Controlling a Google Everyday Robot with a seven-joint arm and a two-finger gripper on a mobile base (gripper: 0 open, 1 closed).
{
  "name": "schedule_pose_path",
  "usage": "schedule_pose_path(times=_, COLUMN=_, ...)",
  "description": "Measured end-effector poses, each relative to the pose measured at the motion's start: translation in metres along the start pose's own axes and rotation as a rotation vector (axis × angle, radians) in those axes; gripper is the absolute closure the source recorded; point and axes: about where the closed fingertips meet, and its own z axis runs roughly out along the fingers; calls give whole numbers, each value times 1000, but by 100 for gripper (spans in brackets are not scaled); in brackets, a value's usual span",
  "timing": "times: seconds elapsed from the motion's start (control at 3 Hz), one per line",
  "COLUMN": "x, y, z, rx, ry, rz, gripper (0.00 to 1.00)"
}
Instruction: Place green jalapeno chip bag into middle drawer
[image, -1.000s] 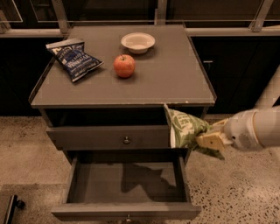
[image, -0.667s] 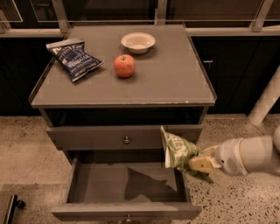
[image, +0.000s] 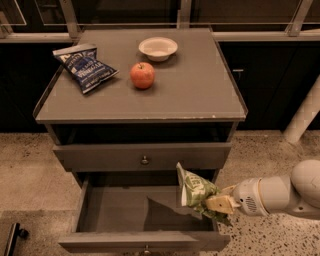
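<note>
The green jalapeno chip bag (image: 193, 190) is light green with white print and hangs upright over the right side of the open middle drawer (image: 120, 210). My gripper (image: 216, 204) reaches in from the right and is shut on the bag's lower right part. The drawer is pulled out and shows a flat grey floor, low side walls and a front panel (image: 145, 242) at the bottom edge. The bag's shadow falls on the drawer floor. The bag's lower edge looks level with the drawer's right wall; I cannot tell whether it touches it.
A shut grey drawer with a round knob (image: 144, 160) sits above the open one. On the cabinet top (image: 200, 95) lie a dark blue chip bag (image: 86, 67), a red apple (image: 142, 75) and a white bowl (image: 158, 48). Speckled floor (image: 270, 150) surrounds the cabinet.
My gripper has carried the green bag down and to the left, from beside the upper drawer's right end to over the right side of the open drawer.
</note>
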Motion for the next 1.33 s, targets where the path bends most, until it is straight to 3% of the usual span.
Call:
schedule_pose_path(times=0.33, x=5, y=-1, z=7, rx=-13, ry=12, rz=19, gripper=100)
schedule_pose_path(times=0.67, x=2, y=-15, z=40, rx=-86, ry=-24, rz=36, gripper=100)
schedule_pose_path(times=1.0, x=8, y=-31, z=100, rx=-197, ry=-68, rz=62, gripper=100)
schedule_pose_path(times=1.33, x=23, y=-44, z=142, rx=-222, ry=-85, rz=93, gripper=100)
